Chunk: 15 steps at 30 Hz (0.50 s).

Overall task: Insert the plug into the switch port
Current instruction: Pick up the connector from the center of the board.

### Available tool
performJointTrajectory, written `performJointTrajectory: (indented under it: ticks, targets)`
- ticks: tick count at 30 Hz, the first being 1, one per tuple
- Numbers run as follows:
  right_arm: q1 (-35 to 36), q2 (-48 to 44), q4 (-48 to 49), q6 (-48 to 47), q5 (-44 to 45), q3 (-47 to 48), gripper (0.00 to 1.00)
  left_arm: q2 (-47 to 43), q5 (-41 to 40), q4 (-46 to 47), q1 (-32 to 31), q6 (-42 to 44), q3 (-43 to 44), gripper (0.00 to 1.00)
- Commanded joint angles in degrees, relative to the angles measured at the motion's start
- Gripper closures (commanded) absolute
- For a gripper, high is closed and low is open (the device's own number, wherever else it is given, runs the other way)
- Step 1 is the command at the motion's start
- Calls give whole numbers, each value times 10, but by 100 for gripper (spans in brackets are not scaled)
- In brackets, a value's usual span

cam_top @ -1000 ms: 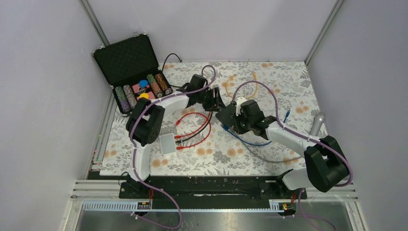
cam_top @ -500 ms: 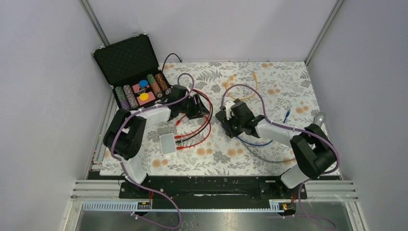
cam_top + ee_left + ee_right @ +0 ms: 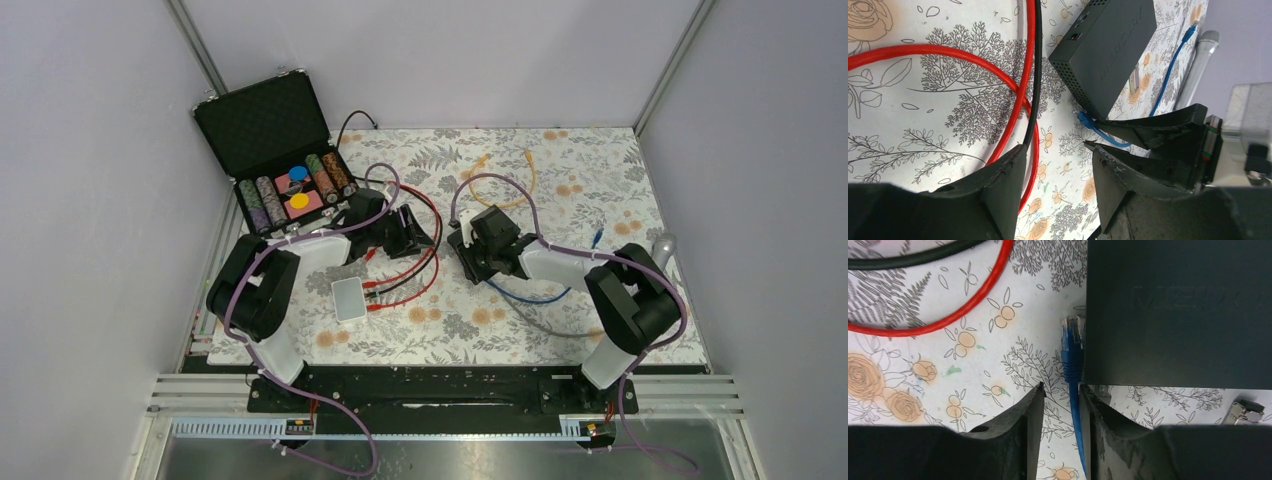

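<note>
The switch [image 3: 1178, 310] is a dark flat box on the flowered mat; it also shows in the left wrist view [image 3: 1103, 50]. In the top view my right wrist mostly hides it. The blue plug [image 3: 1071, 340] lies on the mat against the switch's side, outside any port. Its blue cable [image 3: 1075, 415] runs back between the fingers of my right gripper [image 3: 1062, 387], which is open around it without clamping. My right gripper [image 3: 465, 250] sits at mid-table. My left gripper [image 3: 1055, 146] is open and empty over the mat, left of the switch [image 3: 415, 230].
Red and black cables [image 3: 405, 265] loop under the left gripper. A white box [image 3: 348, 298] lies near them. An open case of poker chips [image 3: 290, 185] is at the far left. A yellow cable [image 3: 500, 175] lies far centre. A microphone [image 3: 660, 243] lies at the right.
My left gripper has drawn back to the left, away from the switch. My right arm has folded in and its wrist has shifted slightly left over the switch.
</note>
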Motion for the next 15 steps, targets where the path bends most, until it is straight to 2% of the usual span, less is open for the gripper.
performJointTrajectory:
  ticks: [1, 6, 8, 11, 15]
  targets:
    - [8, 10, -5, -5, -3, 5, 62, -18, 5, 41, 0, -7, -6, 49]
    - [19, 17, -11, 2, 1, 2, 66, -21, 7, 56, -1, -22, -21, 50]
    - [23, 15, -5, -1, 4, -3, 78, -24, 12, 61, -2, -25, -25, 50]
    - [29, -16, 22, -10, 6, -29, 100, -21, 32, 68, -6, -32, -26, 50]
    - [31, -94, 85, -30, 4, -81, 100, -11, 65, 74, -10, -34, -16, 50]
